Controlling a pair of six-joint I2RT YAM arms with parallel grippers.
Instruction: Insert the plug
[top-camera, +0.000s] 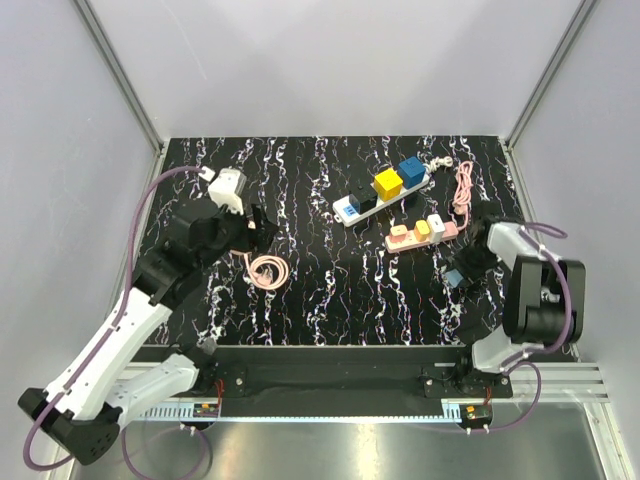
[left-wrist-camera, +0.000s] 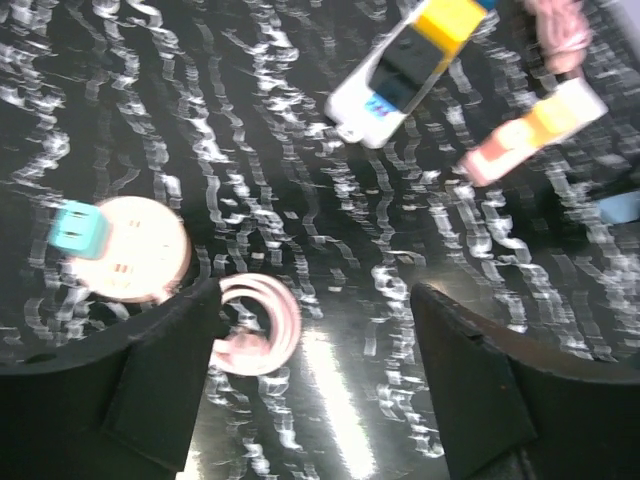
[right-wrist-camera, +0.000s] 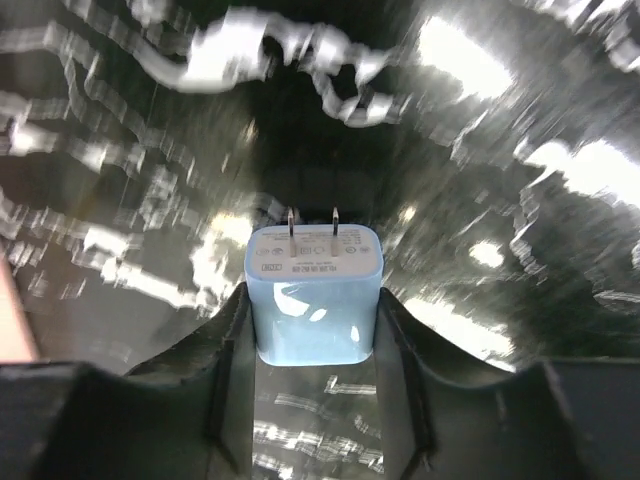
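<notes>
1. The light blue two-prong plastic plug (right-wrist-camera: 314, 290) sits just in front of the pink power strip's (top-camera: 422, 231) right end. The right fingers (right-wrist-camera: 415, 370) clamp its sides, prongs pointing forward, apparently ready for a socket.
2. The left fingers (left-wrist-camera: 470, 390), well left of that strip, stand apart and empty beside a coiled pink cable (top-camera: 266, 270).
3. Blocks plugged into the strip crowd its sockets.

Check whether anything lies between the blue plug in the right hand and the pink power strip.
Nothing visible: only bare table separates the blue plug, in the right hand, from the pink power strip. The white power strip lies beyond, so the pink one would stand in that path.
</notes>
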